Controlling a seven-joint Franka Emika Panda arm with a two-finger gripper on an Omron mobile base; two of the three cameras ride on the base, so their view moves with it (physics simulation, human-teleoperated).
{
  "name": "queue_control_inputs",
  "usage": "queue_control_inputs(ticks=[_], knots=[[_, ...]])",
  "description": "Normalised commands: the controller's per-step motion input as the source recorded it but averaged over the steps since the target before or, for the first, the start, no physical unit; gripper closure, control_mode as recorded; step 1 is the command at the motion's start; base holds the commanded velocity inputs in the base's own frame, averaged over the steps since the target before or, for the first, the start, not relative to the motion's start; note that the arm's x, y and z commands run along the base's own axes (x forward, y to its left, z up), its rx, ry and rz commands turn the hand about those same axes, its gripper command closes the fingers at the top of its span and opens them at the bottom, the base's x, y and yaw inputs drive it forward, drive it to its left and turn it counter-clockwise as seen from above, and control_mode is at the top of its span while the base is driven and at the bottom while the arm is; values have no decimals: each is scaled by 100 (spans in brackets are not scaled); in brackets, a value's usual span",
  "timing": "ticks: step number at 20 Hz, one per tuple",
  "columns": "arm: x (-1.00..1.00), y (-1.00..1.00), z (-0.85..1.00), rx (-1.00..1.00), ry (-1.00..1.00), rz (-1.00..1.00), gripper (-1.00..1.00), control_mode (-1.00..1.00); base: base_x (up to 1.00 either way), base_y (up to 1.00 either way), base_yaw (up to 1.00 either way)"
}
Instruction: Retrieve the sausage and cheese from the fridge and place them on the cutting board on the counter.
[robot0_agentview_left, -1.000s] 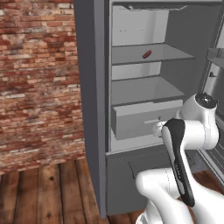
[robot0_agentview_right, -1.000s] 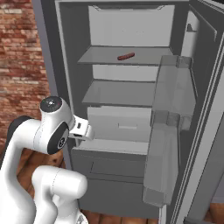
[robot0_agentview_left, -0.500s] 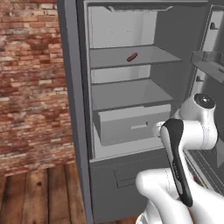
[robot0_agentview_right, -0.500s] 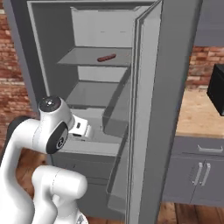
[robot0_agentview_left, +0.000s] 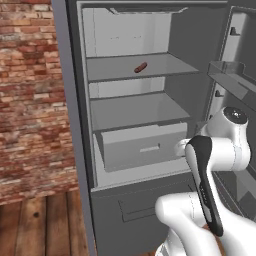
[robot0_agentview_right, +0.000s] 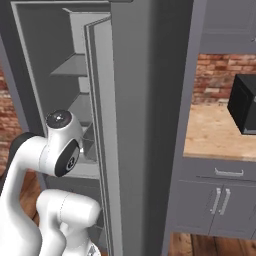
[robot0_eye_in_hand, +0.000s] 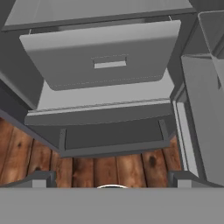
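- The gripper (robot0_eye_in_hand: 112, 177) stood wide, holding nothing, aimed at the pale drawer (robot0_eye_in_hand: 103, 54) low in the open fridge (robot0_agentview_left: 70, 125).
- The sausage (robot0_agentview_left: 141, 67) lay on an upper shelf (robot0_agentview_left: 145, 67) (well above the drawer).

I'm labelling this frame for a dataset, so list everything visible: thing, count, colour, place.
fridge: one, dark grey, door open, ahead of the robot.
shelves: two, pale grey, upper fridge interior.
sausage: one, reddish-brown, lying on the top shelf.
drawer: one, pale grey, below the shelves.
door bins: clear, on the open door's inside.
counter: one, light tan, right of the fridge.
black appliance: one, on the counter.
brick wall: red, left of the fridge.
floor: brown wood.
gripper: one, open, aimed at the fridge's base.
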Motion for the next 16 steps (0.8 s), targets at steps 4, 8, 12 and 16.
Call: queue_control_inputs(ticks=[4,8,12,16], knots=[[0,0,0,0,0,0,-100,100,29,0,0],[0,0,0,0,0,0,-100,100,7,0,0],[0,0,0,0,0,0,-100,100,0,0,0],[0,0,0,0,0,0,-100,100,0,0,0]])
